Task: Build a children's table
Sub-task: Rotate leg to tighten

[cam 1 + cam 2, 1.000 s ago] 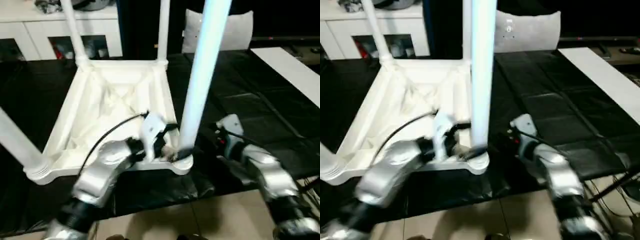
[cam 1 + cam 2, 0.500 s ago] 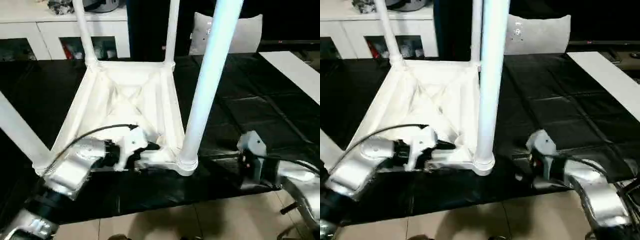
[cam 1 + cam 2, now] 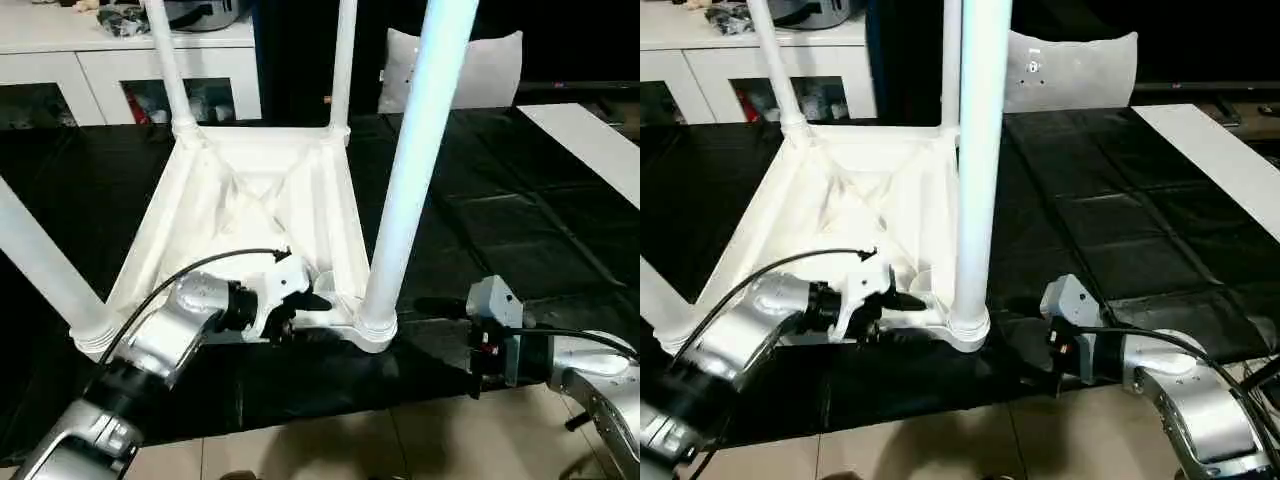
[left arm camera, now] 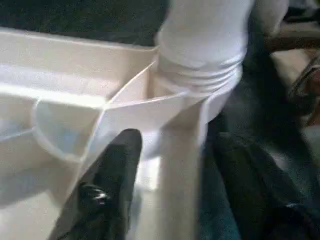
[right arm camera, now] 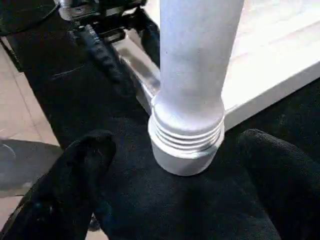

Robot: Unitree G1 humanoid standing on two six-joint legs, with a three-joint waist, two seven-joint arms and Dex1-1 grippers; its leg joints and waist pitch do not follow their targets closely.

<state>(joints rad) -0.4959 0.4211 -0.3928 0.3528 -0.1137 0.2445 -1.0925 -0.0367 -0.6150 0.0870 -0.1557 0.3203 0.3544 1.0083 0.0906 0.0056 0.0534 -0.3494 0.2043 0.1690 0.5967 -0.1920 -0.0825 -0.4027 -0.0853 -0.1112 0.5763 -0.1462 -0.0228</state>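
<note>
Left eye view: no readable writing is being shown anywhere on the parts. The children's table [image 3: 250, 215] is being seen upside down on a black mat [image 3: 520, 230], its white ribbed underside facing up and its tapered tube legs standing upright in the round corner sockets. The nearest leg [image 3: 410, 170] is seated in the near right socket [image 3: 375, 328]. The left gripper [image 3: 295, 305] is being held at the tabletop's near rim beside that socket; in the left wrist view one black finger [image 4: 112, 180] is lying inside the rim wall, the other outside it, straddling the wall. The right gripper [image 5: 180, 200] is being held spread wide, apart from the socket. A grey-white cushion [image 3: 470, 65] is being propped behind the mat.
</note>
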